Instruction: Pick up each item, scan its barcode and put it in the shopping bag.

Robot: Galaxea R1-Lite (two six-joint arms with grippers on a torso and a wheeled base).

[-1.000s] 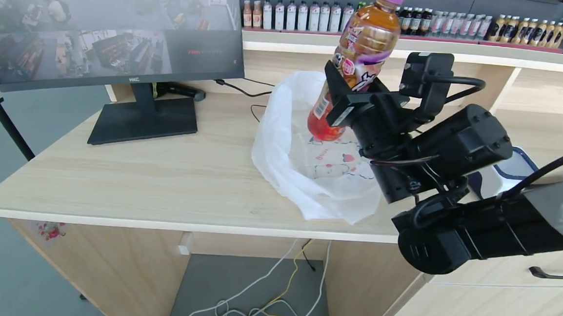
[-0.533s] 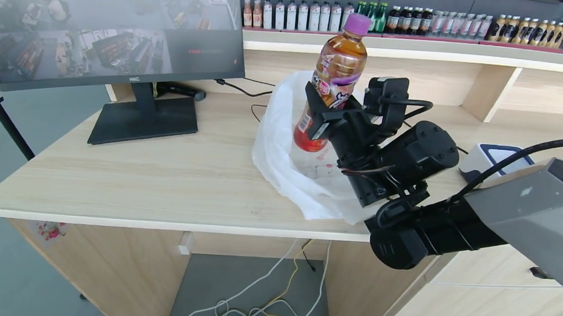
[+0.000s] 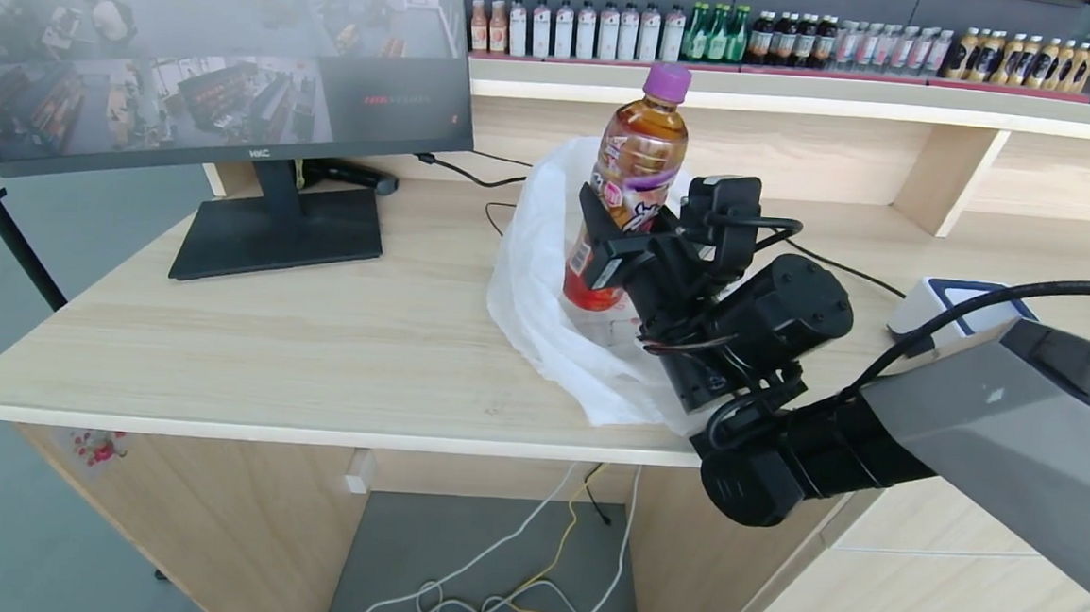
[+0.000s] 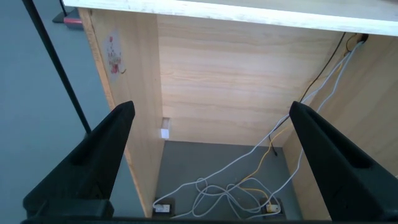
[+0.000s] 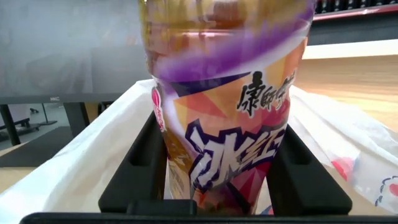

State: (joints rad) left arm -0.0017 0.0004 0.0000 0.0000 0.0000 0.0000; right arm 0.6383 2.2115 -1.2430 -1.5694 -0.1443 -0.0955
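Well, cylindrical plastic bottle (image 3: 638, 151) in right jaws, perhaps over crinkled bag (image 3: 529, 281).

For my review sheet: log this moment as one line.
right hand: shut on bottle | bottle: upright at shopping bag | left hand: open, low by counter

Bottle (image 3: 630, 188): clear glossy plastic, wrapped in shiny printed film; cap (image 3: 667, 82) smooth purple plastic. Shopping bag (image 3: 537, 287): thin white translucent plastic film, crinkled, faint sheen noted. Counter (image 3: 268, 346): pale wood grain, smooth, matt. Right gripper (image 3: 620, 240): matt black plastic. Monitor stand (image 3: 275, 228): matt black. Scanner (image 3: 913, 314): white glossy plastic.
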